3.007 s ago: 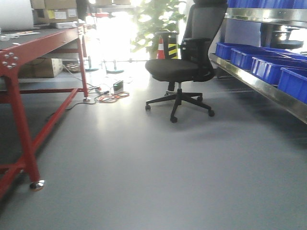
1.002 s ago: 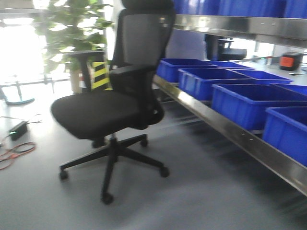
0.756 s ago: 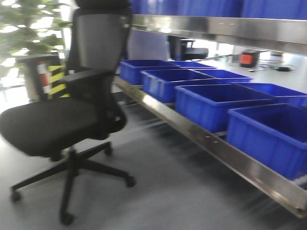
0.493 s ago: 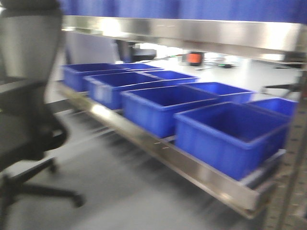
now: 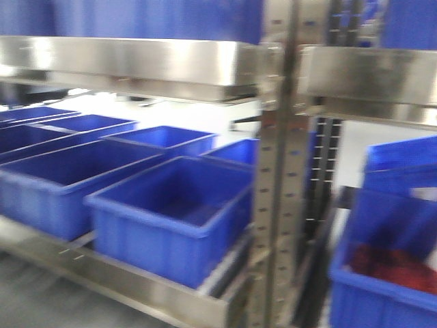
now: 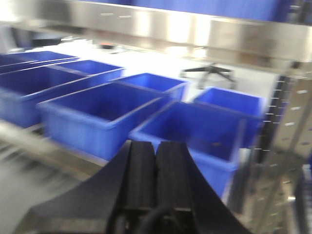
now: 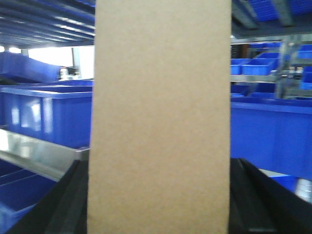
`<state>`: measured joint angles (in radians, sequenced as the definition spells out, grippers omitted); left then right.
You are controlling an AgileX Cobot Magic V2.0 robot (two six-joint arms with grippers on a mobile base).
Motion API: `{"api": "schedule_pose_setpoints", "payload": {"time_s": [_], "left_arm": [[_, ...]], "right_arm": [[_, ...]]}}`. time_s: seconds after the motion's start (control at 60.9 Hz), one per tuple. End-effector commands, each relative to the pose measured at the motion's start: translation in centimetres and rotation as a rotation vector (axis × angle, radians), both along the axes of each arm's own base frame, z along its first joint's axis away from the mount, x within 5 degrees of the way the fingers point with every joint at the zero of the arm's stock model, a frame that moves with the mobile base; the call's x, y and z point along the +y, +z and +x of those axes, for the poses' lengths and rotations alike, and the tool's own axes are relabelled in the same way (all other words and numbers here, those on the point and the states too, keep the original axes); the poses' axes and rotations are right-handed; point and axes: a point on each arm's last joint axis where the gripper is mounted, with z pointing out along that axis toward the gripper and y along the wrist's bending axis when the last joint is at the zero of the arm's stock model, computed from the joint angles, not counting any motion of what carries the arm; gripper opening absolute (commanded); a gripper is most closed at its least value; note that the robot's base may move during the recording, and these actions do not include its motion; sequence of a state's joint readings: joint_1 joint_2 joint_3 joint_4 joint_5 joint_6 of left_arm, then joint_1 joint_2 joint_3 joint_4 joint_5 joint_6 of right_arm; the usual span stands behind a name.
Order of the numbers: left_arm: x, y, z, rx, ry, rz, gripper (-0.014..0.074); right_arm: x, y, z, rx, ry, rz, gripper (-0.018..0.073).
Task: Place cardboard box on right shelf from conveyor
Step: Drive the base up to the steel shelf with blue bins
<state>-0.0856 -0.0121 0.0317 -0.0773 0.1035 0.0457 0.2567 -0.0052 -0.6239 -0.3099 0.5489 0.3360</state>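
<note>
Right gripper point(image 7: 158, 204) is clamping the cardboard box point(image 7: 161, 112) upright between its jaws, likely so it's riding secure for transport. Left gripper point(image 6: 156, 170) is riding with jaws clenched on nothing. Right shelf point(image 5: 136, 65) lip is showing at 12 o'clock over blue bins point(image 5: 171, 205)

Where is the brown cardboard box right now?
In the right wrist view, the cardboard box fills the middle, clamped in the right gripper, with blue bins behind it on both sides.
</note>
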Motion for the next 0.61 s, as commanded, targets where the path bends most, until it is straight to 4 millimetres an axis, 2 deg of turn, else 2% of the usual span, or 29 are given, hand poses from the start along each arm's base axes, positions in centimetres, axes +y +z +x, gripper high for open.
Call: {"api": "schedule_pose_setpoints", "payload": {"time_s": [0.0,0.591], "left_arm": [[0.05,0.55,-0.08,-0.093,0.003,-0.014,-0.0116],[0.16,0.55,-0.07,-0.094,0.023,-0.013,-0.0116]], "right_arm": [[0.11,1.62,-0.16,-0.107,0.001,-0.026,0.0305],[0.11,1.62,-0.16,-0.107,0.001,-0.026,0.0305]]}}
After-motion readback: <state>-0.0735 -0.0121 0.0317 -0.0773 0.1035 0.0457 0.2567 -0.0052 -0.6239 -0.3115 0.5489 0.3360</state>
